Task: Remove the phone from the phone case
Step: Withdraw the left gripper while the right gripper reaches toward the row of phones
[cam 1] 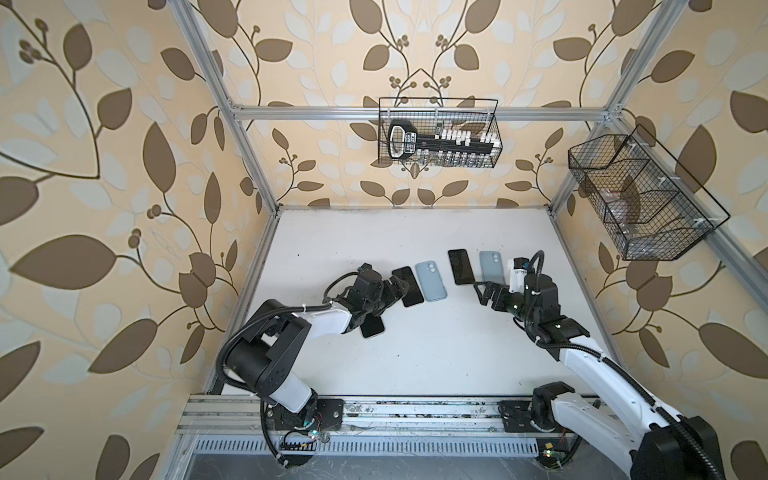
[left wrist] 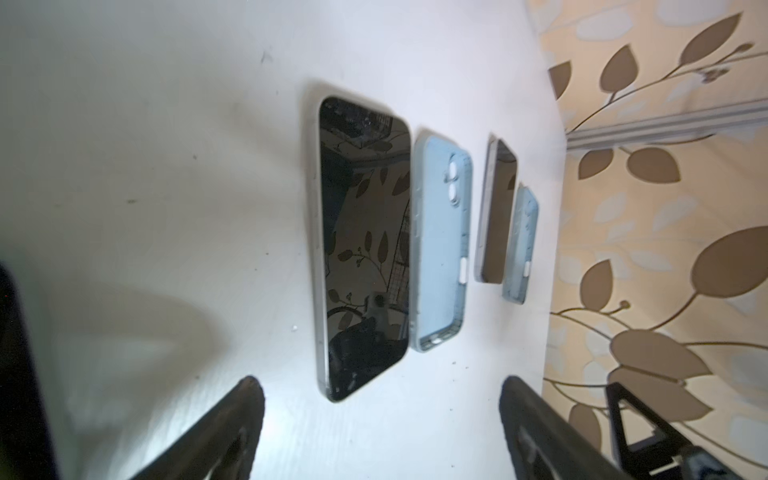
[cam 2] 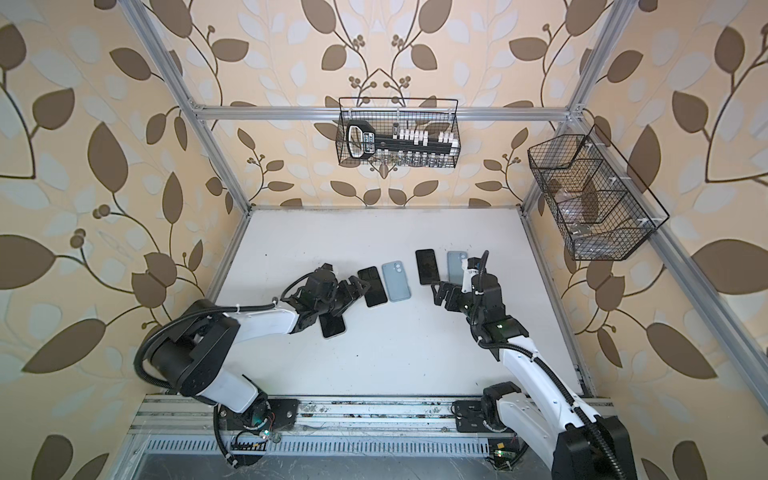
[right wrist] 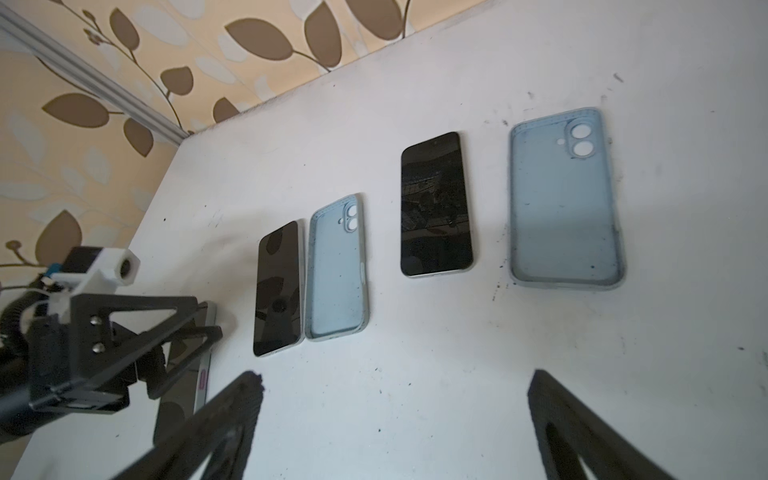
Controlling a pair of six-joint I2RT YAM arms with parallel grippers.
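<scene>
Now the left gripper hangs wide and empty just beside a bare phone, which lies screen-up on the table, touching an empty blue case to its right. Farther right, the right gripper also gapes empty near a second phone and second case.

You are looking at a white, scuffed counter that is carrying five things, all lying flat. A dark phone is lying just beside an empty blue case. A second phone is lying near a second blue case. A third phone is only partly showing.
</scene>
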